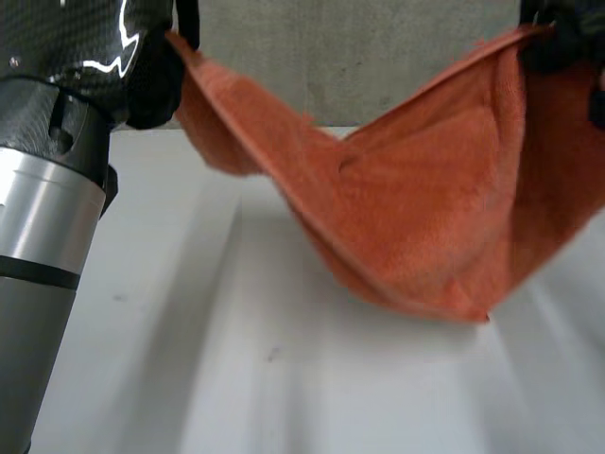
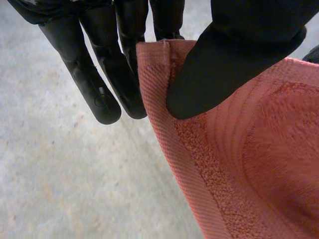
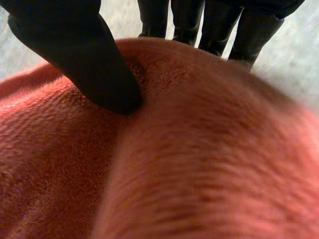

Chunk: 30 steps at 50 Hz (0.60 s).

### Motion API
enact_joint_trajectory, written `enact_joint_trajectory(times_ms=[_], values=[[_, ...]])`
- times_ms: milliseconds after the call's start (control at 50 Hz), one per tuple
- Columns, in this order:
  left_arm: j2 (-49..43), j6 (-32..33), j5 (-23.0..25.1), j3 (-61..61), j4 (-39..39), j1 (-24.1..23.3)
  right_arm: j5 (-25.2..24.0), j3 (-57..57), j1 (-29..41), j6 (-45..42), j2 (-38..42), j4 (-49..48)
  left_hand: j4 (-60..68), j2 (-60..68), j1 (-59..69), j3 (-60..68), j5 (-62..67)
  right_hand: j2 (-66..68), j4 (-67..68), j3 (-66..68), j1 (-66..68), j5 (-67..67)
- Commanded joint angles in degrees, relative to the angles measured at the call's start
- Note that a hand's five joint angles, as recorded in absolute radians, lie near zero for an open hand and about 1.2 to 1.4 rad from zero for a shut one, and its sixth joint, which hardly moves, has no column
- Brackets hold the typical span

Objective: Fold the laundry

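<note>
Orange towel (image 1: pixel 425 218) slung over table (image 1: pixel 284 378), left hand (image 2: pixel 234 59) pinching its ten-o'clock corner, right hand (image 3: pixel 84 55) clamped on the one-o'clock end, lowest tip at five o'clock

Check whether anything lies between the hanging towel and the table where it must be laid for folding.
Nothing visible does. The orange towel hangs between the left hand and the right hand, each pinching an upper end, and no object shows on the white table beneath it.
</note>
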Motion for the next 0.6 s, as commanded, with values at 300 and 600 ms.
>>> enact_joint_trajectory(times_ms=[300, 600], values=[[-6.29, -7.59, 0.07, -0.87, 0.07, 4.24, 11.93, -15.97, 5.31, -11.01, 25.19, 1.27, 10.26, 10.23, 11.99, 10.38, 10.86, -57.67, -58.21, -57.82, -46.19, -56.14], [-13.58, -7.68, -0.28, 8.36, 0.07, 5.12, 7.47, 31.1, 8.56, -1.27, -2.74, 1.45, 10.26, 10.23, 11.99, 10.38, 10.86, -57.67, -58.21, -57.82, -46.19, -56.14]])
